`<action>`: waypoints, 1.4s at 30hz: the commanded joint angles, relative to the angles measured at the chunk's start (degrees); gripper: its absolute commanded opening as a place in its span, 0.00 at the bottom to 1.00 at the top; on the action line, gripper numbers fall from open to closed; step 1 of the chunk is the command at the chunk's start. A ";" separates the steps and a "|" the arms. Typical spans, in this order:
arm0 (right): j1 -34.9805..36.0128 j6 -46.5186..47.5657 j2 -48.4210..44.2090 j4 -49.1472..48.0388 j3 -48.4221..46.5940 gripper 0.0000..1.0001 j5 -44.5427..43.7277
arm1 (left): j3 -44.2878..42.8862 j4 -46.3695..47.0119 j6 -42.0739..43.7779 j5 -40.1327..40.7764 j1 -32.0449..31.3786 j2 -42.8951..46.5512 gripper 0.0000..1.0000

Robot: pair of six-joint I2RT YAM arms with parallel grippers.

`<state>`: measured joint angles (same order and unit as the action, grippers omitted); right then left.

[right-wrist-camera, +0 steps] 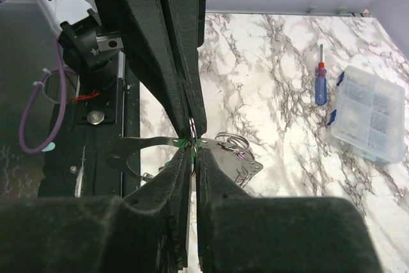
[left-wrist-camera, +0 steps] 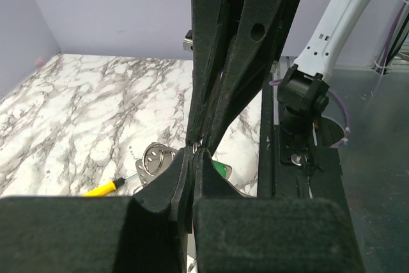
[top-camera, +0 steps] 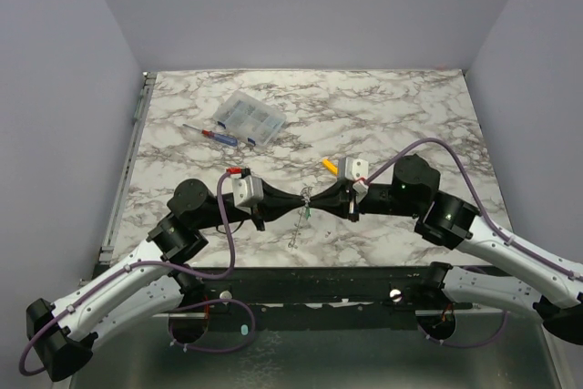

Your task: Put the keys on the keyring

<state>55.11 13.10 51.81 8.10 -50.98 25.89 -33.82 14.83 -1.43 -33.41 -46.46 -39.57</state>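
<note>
One marbled table (top-camera: 410, 116), seemingly lilac walls (top-camera: 301, 6)

The left white-and-black arm (top-camera: 118, 284) and the right white-and-black arm (top-camera: 510, 252) both bend inward, wrists raised and level, meeting nose to nose. The left black two-finger pincer (top-camera: 297, 199) points rightward and the right black two-finger pincer (top-camera: 318, 196) leftward. Each has its fingers pressed together at the tips, the two pairs almost touching.

Even, soft overhead light, faint shadows; wrist views blur the nearest black parts.
</note>
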 commanded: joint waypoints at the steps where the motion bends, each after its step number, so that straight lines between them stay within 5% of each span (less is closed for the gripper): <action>1: 0.35 -0.60 -0.92 -1.51 1.84 0.09 -0.49 | 0.71 3.34 -0.82 2.99 0.58 1.52 0.00; 19: 0.35 -4.05 -2.75 -7.56 6.86 0.07 -1.08 | 2.59 7.45 -2.92 7.27 2.63 4.62 0.00; 28: 0.35 -4.39 0.91 -6.76 3.52 0.46 3.18 | 2.71 7.71 -2.94 5.89 2.86 4.24 0.00; 42: 0.37 -0.62 0.30 -4.45 -0.41 0.59 -3.77 | 2.71 7.68 -2.92 4.36 2.80 4.03 0.00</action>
<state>55.13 10.63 53.06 2.07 -49.25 25.96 -30.98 20.10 -4.12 -28.86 -43.83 -35.94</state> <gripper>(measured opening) 0.573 0.017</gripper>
